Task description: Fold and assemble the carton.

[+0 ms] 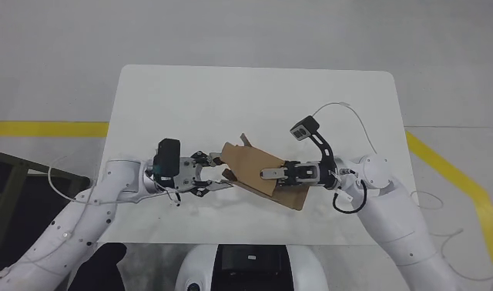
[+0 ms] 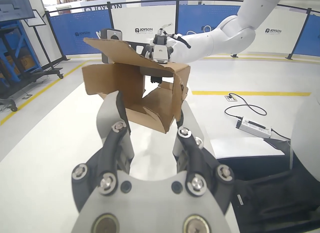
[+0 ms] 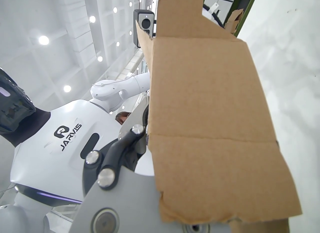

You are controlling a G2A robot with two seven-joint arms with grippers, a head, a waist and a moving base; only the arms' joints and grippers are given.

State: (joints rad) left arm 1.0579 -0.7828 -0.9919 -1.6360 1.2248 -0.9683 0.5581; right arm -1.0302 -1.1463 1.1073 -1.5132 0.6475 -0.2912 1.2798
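Over white table [image 1: 308, 98], right jaws pinch carton [image 1: 245, 162]; left jaws spread beside it.

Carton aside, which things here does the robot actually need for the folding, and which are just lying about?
In the job: carton, right gripper clamped on one panel, left gripper open at its flaps, table.
Lying about: power brick on the floor, blue barriers.
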